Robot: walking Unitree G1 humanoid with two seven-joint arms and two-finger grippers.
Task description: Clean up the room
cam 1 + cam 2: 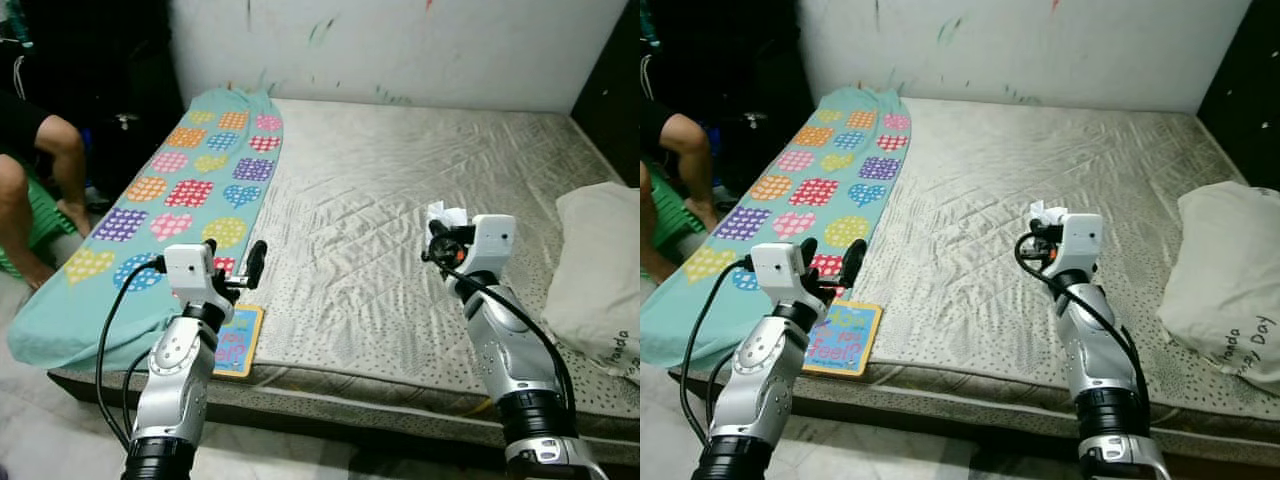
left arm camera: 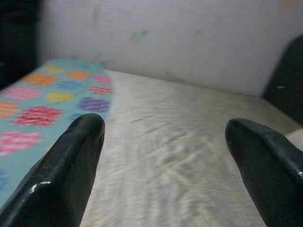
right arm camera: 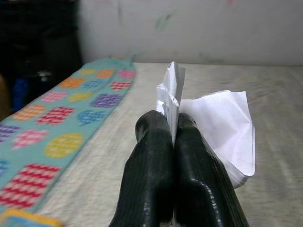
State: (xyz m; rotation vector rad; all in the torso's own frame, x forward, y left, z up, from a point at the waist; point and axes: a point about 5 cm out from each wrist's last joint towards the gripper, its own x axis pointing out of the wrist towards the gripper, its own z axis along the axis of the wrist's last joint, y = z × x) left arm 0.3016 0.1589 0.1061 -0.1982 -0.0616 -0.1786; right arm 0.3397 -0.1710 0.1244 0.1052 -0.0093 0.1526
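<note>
A person's legs were cut off at the frame's edge. The left gripper hung wide open and empty, half hiding a book on the bed. The right gripper pinched crumpled paper above the mattress. A pillow ran out of frame.

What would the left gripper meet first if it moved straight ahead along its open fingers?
Probably the wall. The left gripper points over the bed toward the wall, with the heart-patterned sheet off to one side. Depth is unclear, so it could pass above the mattress and reach the wall.
</note>
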